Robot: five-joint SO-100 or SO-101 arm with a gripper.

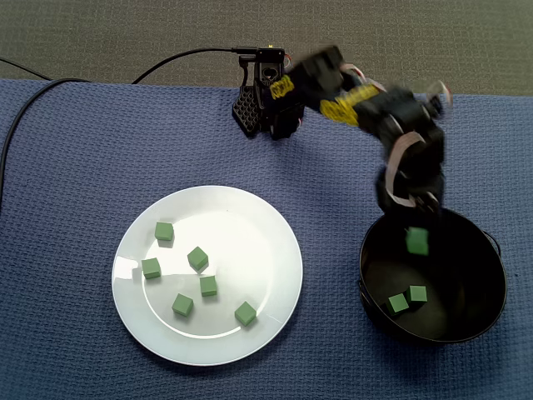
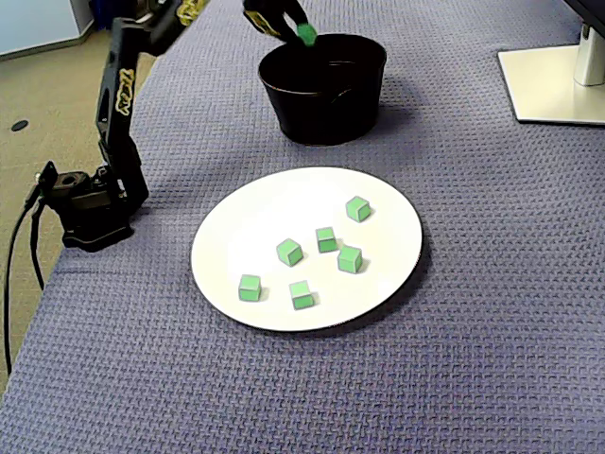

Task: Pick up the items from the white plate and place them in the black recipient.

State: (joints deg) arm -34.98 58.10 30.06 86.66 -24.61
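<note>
Green cube (image 1: 417, 242) (image 2: 306, 35) sits pinched at the gripper (image 1: 414, 225) (image 2: 299, 28) tips - jaws narrowed onto it, just over the black bowl (image 1: 491, 275) (image 2: 326, 113) opening. Two more cubes (image 1: 408, 298) lie on the bowl floor. Six green cubes (image 1: 197, 258) (image 2: 326, 239) are scattered on the white plate (image 1: 275, 250) (image 2: 236, 227) - beside the bowl, apart from it. Blue woven cloth (image 1: 75, 167) (image 2: 473, 359) covers the worktop.

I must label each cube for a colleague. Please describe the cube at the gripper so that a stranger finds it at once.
Find the black bowl beside the white plate. Just above its rim, the gripper holds one green cube. It alone is in the air; two lie inside the bowl, six on the plate.
</note>
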